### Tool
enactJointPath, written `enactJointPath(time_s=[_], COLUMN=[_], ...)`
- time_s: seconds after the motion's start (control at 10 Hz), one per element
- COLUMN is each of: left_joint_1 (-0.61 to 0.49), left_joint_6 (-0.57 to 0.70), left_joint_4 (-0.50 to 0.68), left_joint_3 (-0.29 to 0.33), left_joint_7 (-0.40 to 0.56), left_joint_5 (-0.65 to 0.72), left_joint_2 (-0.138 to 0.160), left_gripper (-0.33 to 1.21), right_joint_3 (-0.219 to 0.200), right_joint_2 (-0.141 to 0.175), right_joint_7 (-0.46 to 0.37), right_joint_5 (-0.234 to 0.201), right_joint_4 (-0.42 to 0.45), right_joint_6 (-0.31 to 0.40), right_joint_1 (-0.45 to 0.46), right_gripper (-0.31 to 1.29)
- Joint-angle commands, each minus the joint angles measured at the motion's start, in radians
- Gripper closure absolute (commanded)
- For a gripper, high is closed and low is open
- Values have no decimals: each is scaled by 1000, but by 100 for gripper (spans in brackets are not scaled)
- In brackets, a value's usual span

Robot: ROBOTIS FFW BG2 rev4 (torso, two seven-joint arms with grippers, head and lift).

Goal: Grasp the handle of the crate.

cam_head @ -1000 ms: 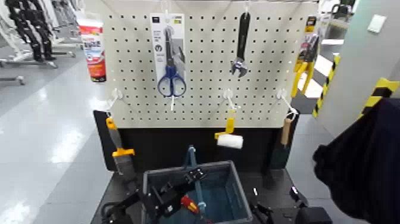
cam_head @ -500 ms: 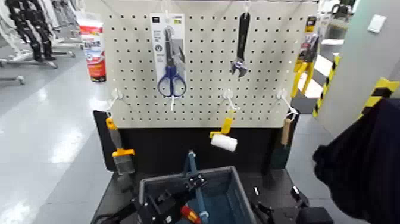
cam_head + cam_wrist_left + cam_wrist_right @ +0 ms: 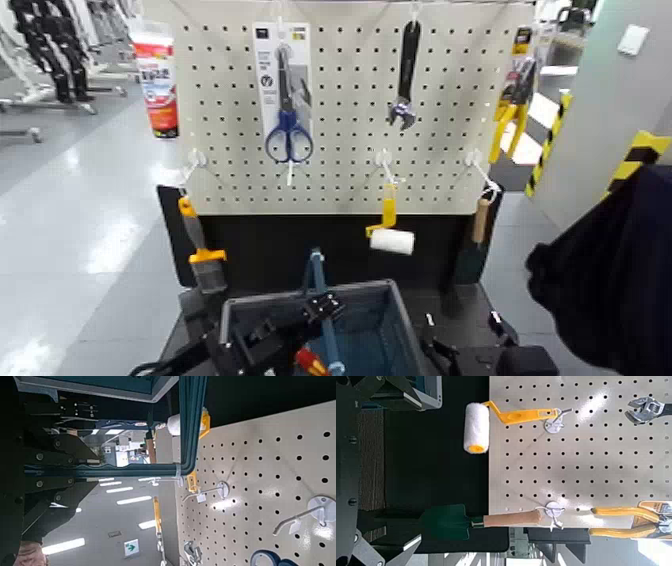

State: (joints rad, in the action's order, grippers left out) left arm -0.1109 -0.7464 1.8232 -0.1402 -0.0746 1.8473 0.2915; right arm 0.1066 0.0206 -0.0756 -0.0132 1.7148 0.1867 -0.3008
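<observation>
The crate (image 3: 232,304), with a grey rim and teal-blue mesh sides, stands at the bottom centre of the head view. Its thin teal-blue handle (image 3: 317,272) arches upright across the middle. My left gripper (image 3: 322,305) reaches in from the lower left and is shut on the handle just above the rim. In the left wrist view the handle (image 3: 190,423) runs right in front of the gripper, with the crate's rim (image 3: 119,385) beside it. My right gripper (image 3: 455,356) rests low at the right of the crate, open and empty.
A pegboard (image 3: 340,190) behind the crate holds a scissors pack (image 3: 282,90), a wrench (image 3: 404,75), yellow pliers (image 3: 512,100), a paint roller (image 3: 390,238), an orange brush (image 3: 200,255) and a trowel (image 3: 480,222). A red-handled tool (image 3: 305,358) lies in the crate. A person's dark sleeve (image 3: 610,280) is at the right.
The crate has shifted left and toward me with my left gripper on its handle. The paint roller swings on its hook. The right arm has not moved.
</observation>
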Motion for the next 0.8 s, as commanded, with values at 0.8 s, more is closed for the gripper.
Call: enactJointPath(time_s=[0.8], left_joint_1=[-4], left_joint_6=[-8], left_joint_4=[-13], left_joint_3=[-5], left_joint_7=[1], left_joint_5=[24], left_joint_2=[-5], left_gripper=[118], right_joint_3=[1], right_joint_2=[-1], right_joint_7=[-18], right_joint_5=[-7], right_joint_4=[-4], right_joint_6=[19], right_joint_1=[-3], right_gripper=[14])
